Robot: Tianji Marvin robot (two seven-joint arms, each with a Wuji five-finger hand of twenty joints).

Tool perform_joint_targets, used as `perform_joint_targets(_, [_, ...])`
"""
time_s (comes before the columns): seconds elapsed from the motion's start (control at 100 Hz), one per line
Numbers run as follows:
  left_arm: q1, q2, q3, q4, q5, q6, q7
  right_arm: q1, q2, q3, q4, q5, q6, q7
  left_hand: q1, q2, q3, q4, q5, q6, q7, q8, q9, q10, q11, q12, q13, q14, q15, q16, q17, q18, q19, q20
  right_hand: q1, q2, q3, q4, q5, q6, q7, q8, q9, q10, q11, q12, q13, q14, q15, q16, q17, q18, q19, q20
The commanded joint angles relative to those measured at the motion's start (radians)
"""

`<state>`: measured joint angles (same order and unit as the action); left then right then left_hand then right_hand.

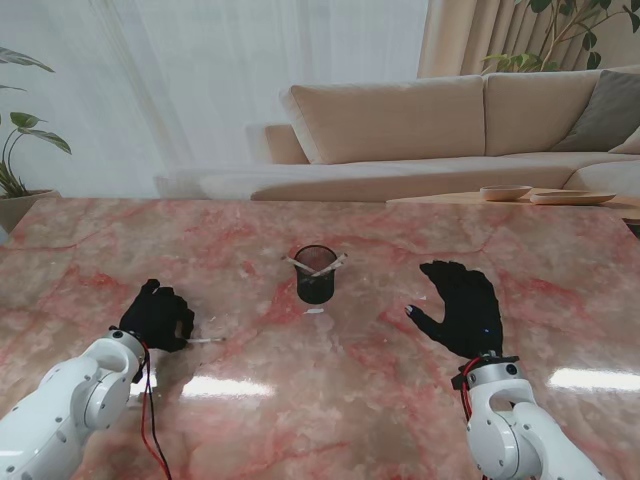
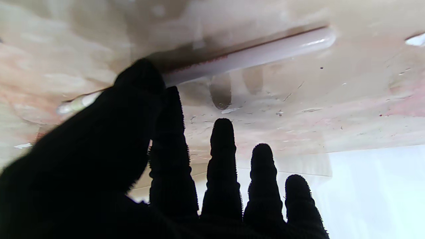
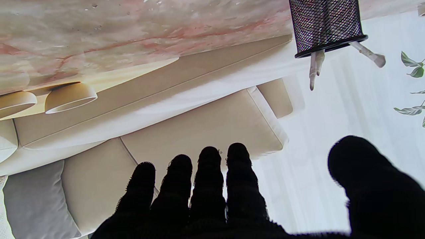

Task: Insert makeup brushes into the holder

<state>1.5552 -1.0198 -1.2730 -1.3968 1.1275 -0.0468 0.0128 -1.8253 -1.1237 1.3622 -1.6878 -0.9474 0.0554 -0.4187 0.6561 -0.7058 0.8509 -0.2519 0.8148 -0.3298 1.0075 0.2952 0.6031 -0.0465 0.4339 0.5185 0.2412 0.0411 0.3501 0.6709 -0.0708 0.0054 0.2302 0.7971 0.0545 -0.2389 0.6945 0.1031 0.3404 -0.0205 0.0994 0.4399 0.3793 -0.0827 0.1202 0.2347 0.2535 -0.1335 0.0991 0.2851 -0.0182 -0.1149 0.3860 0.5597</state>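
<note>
My left hand [image 1: 157, 316], lower left of the stand frame, sits curled low on the pink-veined marble bench [image 1: 250, 400]. A thin white-handled makeup brush [image 1: 205, 341] lies flat there, poking out from under my fingers toward frame centre. In the left wrist view my thumb [image 2: 139, 78] and index fingertip are closing on that brush [image 2: 252, 54], the other fingers are apart and off it, so contact only, no pinch yet and nothing lifted.

Centre frame: black mesh cylindrical holder [image 1: 315, 274] stands upright, three pale brushes [image 1: 318, 265] already in it, crossed and leaning on the rim; the right wrist view shows them too [image 3: 313, 68].

Right of centre: my right hand [image 1: 462, 306] is spread flat, holding nothing, well apart from the holder.

Judgement: three brushes done, one left that I can see: it needs grasping, carrying, inserting.
</note>
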Motion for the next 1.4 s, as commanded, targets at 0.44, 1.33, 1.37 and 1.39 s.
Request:
perform_joint_targets(0.44, [0.009, 0.008, 0.054, 0.027, 0.017, 0.025, -0.089, -0.011, -0.007, 0.013, -0.002, 0.026, -0.003, 0.0, 0.031, 0.039, 0.155, 0.078, 0.075, 0.053, -0.038, 0.237, 0.037, -0.009, 0.03, 0.064, 0.003, 0.013, 0.001, 0.003, -0.009, -0.02, -0.008, 0.0, 0.0, -0.011, 0.025, -0.021, 0.009, -0.009, 0.005, 0.017, 0.029, 0.0, 0.032, 0.028, 0.002, 0.008, 0.017, 0.029, -0.018, 0.006, 0.009, 0.03])
perform_joint_targets(1.33, [0.015, 0.002, 0.052, 0.033, -0.039, -0.003, -0.078, -0.006, -0.008, 0.003, -0.013, 0.025, -0.004, -0.003, 0.101, 0.195, 0.076, -0.03, -0.02, 0.024, -0.11, 0.721, 0.088, -0.01, 0.041, 0.397, -0.016, 0.002, 0.026, 0.039, 0.003, -0.052, -0.025, -0.065, 0.001, -0.011, 0.039, -0.028, 0.004, 0.001, 0.005, 0.017, 0.043, -0.003, 0.049, 0.046, 0.002, 0.009, 0.028, 0.043, -0.02, 0.008, 0.012, 0.035])
perform_joint_targets(1.37, [0.019, 0.0, 0.044, 0.028, -0.049, -0.006, -0.081, -0.005, -0.008, 0.002, -0.012, 0.025, -0.004, -0.004, 0.1, 0.195, 0.077, -0.03, -0.023, 0.02, -0.114, 0.714, 0.087, -0.017, 0.039, 0.397, -0.017, 0.0, 0.025, 0.038, 0.002, -0.052, -0.024, -0.064, 0.001, -0.011, 0.039, -0.028, 0.004, 0.001, 0.005, 0.017, 0.043, -0.002, 0.05, 0.046, 0.003, 0.01, 0.029, 0.043, -0.02, 0.009, 0.012, 0.035])
perform_joint_targets(1.39, [0.021, -0.001, 0.04, 0.028, -0.057, -0.009, -0.079, -0.005, -0.008, 0.001, -0.011, 0.025, -0.004, -0.004, 0.102, 0.192, 0.076, -0.029, -0.021, 0.019, -0.113, 0.71, 0.089, -0.019, 0.04, 0.399, -0.014, 0.0, 0.025, 0.038, 0.002, -0.052, -0.024, -0.063, 0.002, -0.011, 0.04, -0.028, 0.004, 0.001, 0.005, 0.017, 0.044, -0.002, 0.05, 0.046, 0.003, 0.009, 0.029, 0.044, -0.019, 0.009, 0.012, 0.035])
